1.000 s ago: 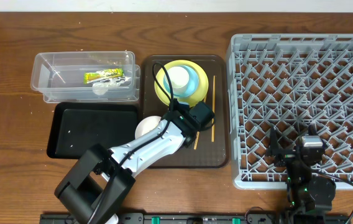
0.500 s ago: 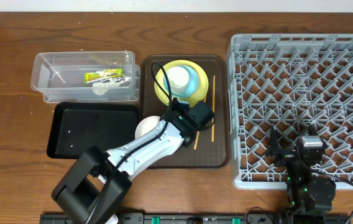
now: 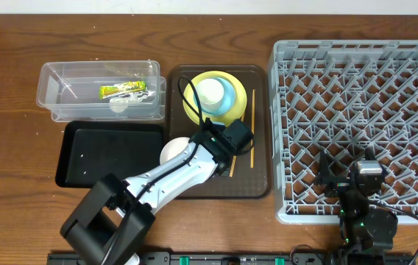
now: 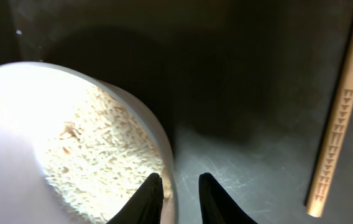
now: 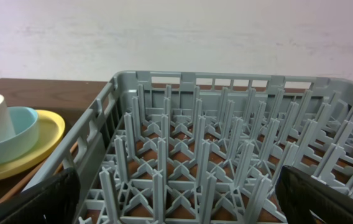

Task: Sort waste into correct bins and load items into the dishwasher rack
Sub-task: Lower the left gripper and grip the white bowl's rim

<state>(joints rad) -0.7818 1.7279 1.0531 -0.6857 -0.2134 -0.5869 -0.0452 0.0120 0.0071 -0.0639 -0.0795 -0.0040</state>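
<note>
The left gripper [image 4: 179, 182] straddles the white bowl's [image 4: 15, 124] rim, one finger inside by the rice scraps [image 4: 102, 155], one outside. The bowl sits on the brown tray [image 4: 238, 93] near a chopstick [image 4: 338, 118]. The right gripper [image 5: 179, 199] gapes wide, empty, over the dishwasher rack [image 5: 226, 81].

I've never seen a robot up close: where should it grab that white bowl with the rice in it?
Grip the white bowl by its thin rim, from above, one finger inside and one outside. The bowl looks too wide to span, but its wall is thin. The left tool straddles that rim on the chopstick side.
</note>
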